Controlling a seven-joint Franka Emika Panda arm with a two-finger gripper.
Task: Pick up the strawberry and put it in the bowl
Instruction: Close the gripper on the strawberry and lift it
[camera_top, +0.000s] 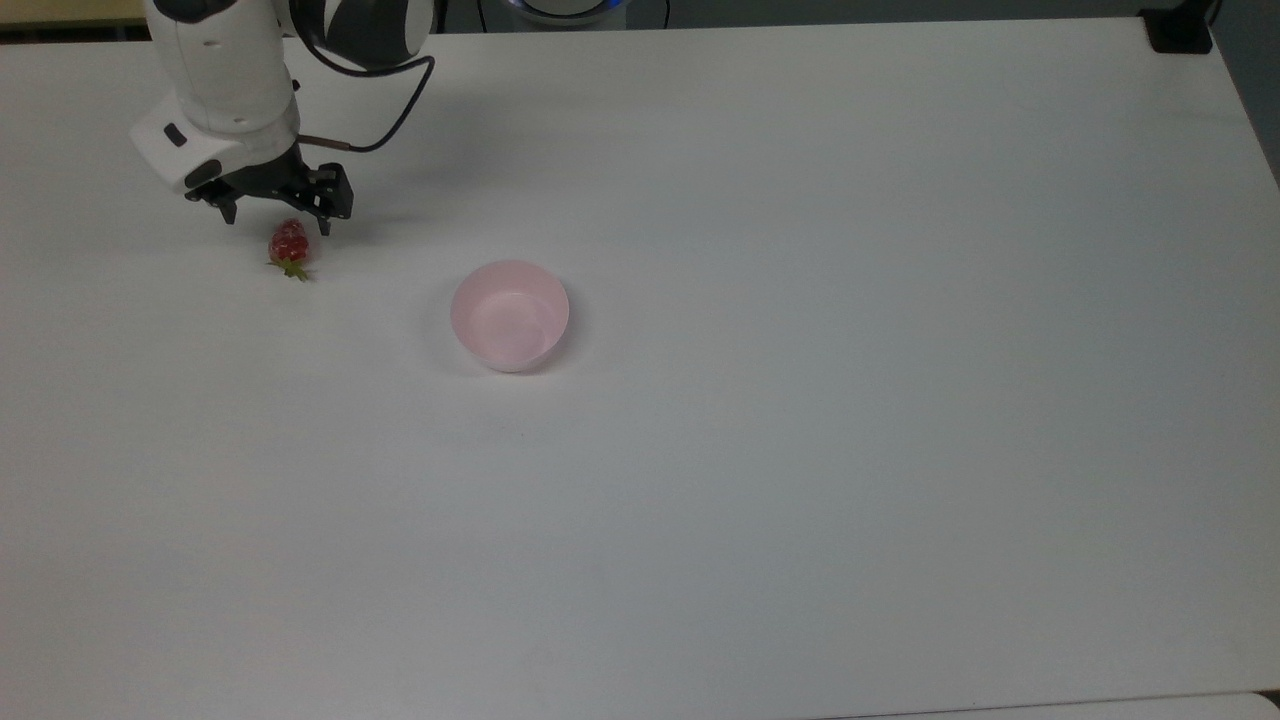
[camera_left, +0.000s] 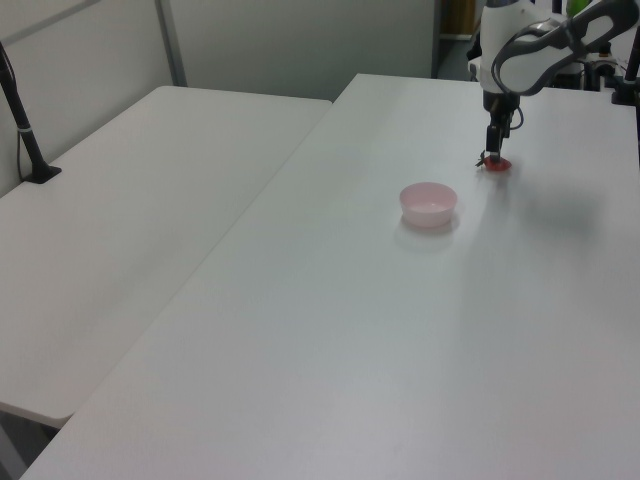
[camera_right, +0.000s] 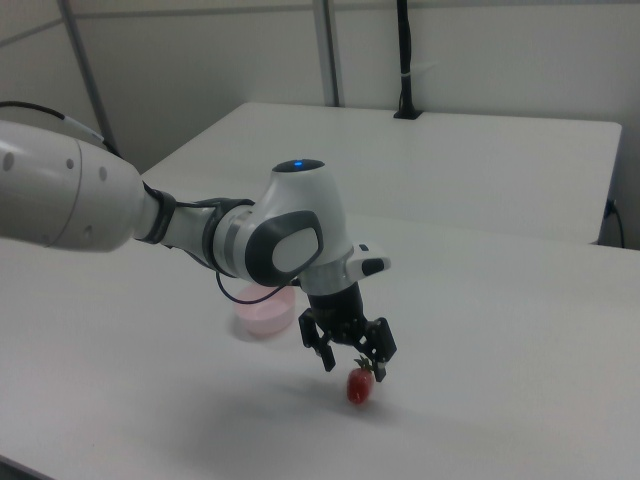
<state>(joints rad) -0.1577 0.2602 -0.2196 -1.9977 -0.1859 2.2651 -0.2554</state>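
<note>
The strawberry (camera_top: 289, 245) lies on the white table (camera_top: 800, 500) near the top view's left, its green cap pointing toward the view's bottom. My gripper (camera_top: 277, 222) hangs open just above it, one finger on each side of the fruit without touching it. In the right view the gripper (camera_right: 354, 368) hovers a little above the strawberry (camera_right: 359, 386). In the left view the gripper (camera_left: 493, 152) sits right over the strawberry (camera_left: 496, 165). The pale pink bowl (camera_top: 510, 315) stands upright and empty to the strawberry's right in the top view, also seen as the bowl (camera_left: 428, 202) and the bowl (camera_right: 263, 312).
A second white table (camera_left: 130, 220) adjoins on the left view's left, with a black post (camera_left: 25, 130) clamped to it. A black clamp (camera_top: 1180, 30) sits at the top view's top right corner. The arm's cable (camera_top: 390, 110) loops behind the wrist.
</note>
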